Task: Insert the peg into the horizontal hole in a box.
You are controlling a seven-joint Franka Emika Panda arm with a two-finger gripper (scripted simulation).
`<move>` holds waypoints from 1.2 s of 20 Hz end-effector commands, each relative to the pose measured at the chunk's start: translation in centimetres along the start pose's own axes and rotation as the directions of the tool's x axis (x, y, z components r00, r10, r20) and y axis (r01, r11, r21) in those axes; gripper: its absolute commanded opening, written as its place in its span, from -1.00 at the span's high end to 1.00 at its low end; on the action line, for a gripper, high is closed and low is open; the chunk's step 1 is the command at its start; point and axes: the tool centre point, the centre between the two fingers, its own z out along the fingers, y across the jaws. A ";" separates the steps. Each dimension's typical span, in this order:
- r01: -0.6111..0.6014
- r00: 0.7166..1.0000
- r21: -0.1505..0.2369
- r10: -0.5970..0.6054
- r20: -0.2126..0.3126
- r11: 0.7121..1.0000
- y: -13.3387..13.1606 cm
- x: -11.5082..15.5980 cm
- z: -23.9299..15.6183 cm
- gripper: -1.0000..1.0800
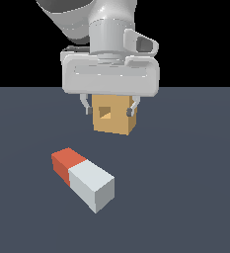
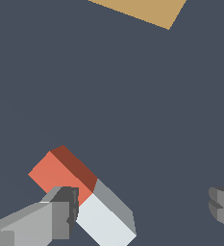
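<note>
The peg lies flat on the dark floor, its red-orange part toward the exterior view's left and its white-grey part nearer the camera. Behind it stands the tan box, with the small square hole in the face toward the camera. My gripper hangs open above the floor, holding nothing, and its fingertips overlap the box's upper part in this view. In the wrist view the peg lies below, close to one finger. The gripper is wide open, and a corner of the box shows at the frame's edge.
The dark grey-blue floor stretches around the peg and the box. Nothing else stands on it in either view.
</note>
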 end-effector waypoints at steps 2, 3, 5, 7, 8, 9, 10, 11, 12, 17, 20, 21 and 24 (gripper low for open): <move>0.001 1.000 0.000 -0.001 0.000 1.000 0.0 0.0 0.0 -0.92; 0.002 1.000 0.000 -0.002 0.000 1.000 0.0 0.0 0.0 -0.92; 0.010 1.000 -0.001 -0.010 0.000 1.000 -0.1 -0.1 0.1 -0.92; 0.021 1.000 -0.001 -0.021 0.000 1.000 -0.2 -0.2 0.2 -0.92; 0.029 1.000 -0.002 -0.029 0.000 1.000 -0.3 -0.3 0.2 -0.92; 0.038 0.999 -0.002 -0.038 0.000 0.999 -0.3 -0.4 0.3 -0.92; 0.048 0.999 -0.003 -0.048 0.000 0.999 -0.4 -0.5 0.4 -0.92; 0.059 0.998 -0.003 -0.059 0.000 0.998 -0.5 -0.6 0.5 -0.92; 0.072 0.997 -0.004 -0.072 0.000 0.997 -0.6 -0.7 0.6 -0.92; 0.150 0.989 -0.008 -0.150 0.001 0.989 -1.2 -1.6 1.3 -0.92; 0.209 0.978 -0.011 -0.209 0.002 0.978 -1.6 -2.2 1.8 -0.92; 0.231 0.973 -0.013 -0.231 0.002 0.973 -1.7 -2.5 2.0 -0.92; 0.295 0.955 -0.016 -0.295 0.004 0.955 -2.1 -3.3 2.6 -0.92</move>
